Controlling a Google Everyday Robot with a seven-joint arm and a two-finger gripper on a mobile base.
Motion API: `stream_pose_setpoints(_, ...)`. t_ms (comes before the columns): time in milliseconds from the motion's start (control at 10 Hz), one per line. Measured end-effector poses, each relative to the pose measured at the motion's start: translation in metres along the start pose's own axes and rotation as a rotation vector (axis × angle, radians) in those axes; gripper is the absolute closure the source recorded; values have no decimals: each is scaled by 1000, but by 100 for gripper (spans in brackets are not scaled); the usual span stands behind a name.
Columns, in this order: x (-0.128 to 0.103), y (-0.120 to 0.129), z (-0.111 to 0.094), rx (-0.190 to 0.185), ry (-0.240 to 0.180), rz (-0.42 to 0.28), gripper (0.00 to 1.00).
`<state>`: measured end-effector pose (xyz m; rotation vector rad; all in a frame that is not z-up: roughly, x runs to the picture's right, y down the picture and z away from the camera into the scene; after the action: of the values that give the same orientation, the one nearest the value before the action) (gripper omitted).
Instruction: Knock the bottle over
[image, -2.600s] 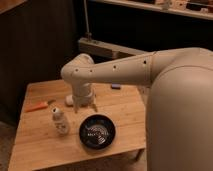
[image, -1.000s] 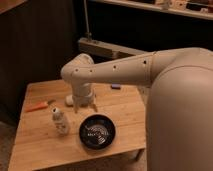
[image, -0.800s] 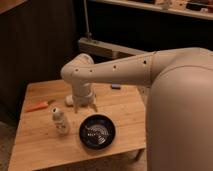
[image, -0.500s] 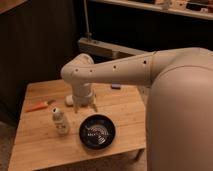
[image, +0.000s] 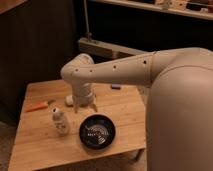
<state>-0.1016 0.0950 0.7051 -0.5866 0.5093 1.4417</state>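
Gripper (image: 85, 106) hangs behind the bottle (image: 60, 121), jaws apart and empty. Push the bottle's upper half sideways, away from the bowl (image: 97, 132).

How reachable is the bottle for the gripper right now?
Probably yes: the gripper hangs well above the table beside the upright bottle, bare wood between them; the black bowl sits clear of that path.

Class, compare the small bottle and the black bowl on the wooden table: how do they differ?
The bottle is whitish and translucent; the bowl is black. The bottle stands upright and narrow; the bowl sits low and wide. Both rest on the table; the gripper hangs just behind them.
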Motion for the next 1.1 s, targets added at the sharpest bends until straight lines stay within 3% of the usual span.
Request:
stream_pose_setpoints(200, -4, 1, 2, -96, -18, -47, 35)
stream_pose_setpoints(400, -7, -2, 4, -225, -41, -86, 38)
stream_pose_setpoints(700, -5, -7, 0, -342, -84, -137, 66)
stream_pose_setpoints(900, 5, -5, -5, -451, -67, -189, 88)
stream_pose_setpoints(1100, 31, 13, -16, -498, -37, -257, 100)
